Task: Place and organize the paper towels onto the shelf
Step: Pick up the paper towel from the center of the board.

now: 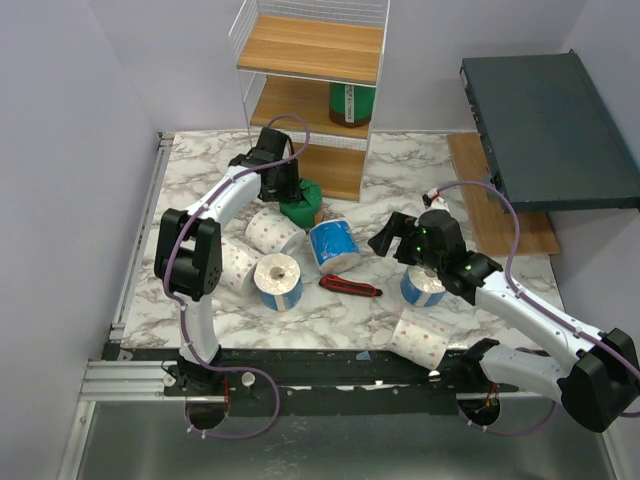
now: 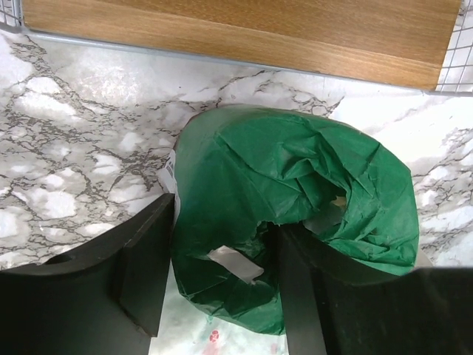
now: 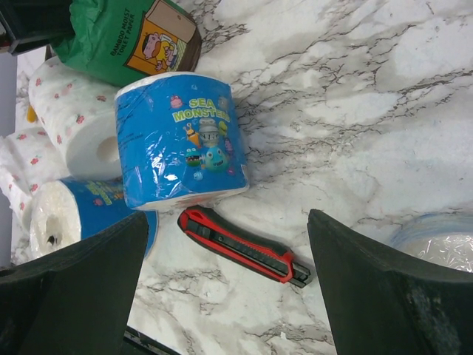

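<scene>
My left gripper (image 1: 287, 192) is closing on a green-wrapped roll (image 2: 295, 185) on the table before the shelf (image 1: 312, 48), one finger (image 2: 299, 296) in its core and the other outside. Another green roll (image 1: 352, 103) stands on the middle tier. My right gripper (image 3: 225, 222) is open and empty above the table, over the knife. Blue rolls (image 1: 333, 246) (image 1: 279, 281) and white dotted rolls (image 1: 272, 231) (image 1: 236, 266) cluster mid-table. A blue roll (image 1: 422, 288) sits under my right arm, and a dotted roll (image 1: 420, 338) lies near the front edge.
A red-and-black utility knife (image 3: 244, 248) lies between the blue rolls and my right gripper. A dark grey-green slab (image 1: 550, 130) sits at the right on a wooden board (image 1: 490, 215). Walls close in left and behind.
</scene>
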You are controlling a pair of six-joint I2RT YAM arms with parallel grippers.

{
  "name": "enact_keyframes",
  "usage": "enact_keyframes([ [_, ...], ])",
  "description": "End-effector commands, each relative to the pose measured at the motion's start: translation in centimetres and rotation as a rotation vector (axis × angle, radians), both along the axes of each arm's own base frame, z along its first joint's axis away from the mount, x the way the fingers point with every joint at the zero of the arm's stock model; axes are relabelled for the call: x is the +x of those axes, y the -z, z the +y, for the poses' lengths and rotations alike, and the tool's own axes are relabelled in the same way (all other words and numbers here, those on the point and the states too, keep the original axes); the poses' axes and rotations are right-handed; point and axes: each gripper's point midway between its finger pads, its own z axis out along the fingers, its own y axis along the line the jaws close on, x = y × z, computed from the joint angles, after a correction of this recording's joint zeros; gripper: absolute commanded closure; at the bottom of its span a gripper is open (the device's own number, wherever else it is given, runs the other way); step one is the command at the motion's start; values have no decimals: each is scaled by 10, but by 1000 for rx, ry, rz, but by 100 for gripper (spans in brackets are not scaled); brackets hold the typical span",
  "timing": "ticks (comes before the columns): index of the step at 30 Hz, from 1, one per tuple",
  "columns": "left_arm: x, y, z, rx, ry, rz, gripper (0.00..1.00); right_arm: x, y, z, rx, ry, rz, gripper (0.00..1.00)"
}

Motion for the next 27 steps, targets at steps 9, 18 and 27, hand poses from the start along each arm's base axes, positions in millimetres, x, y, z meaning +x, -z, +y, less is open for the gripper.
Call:
enact_keyframes([
  [9, -20, -37, 10, -12, -39, -73, 56, -5, 3, -8, -36, 8, 1, 9],
  [18, -36, -85, 9, -98, -59, -167, 64, -6, 0, -9, -32, 6, -8, 9],
  [27, -51, -131, 8, -186, -76, -259, 66, -7, -6, -11, -27, 13, -20, 9],
])
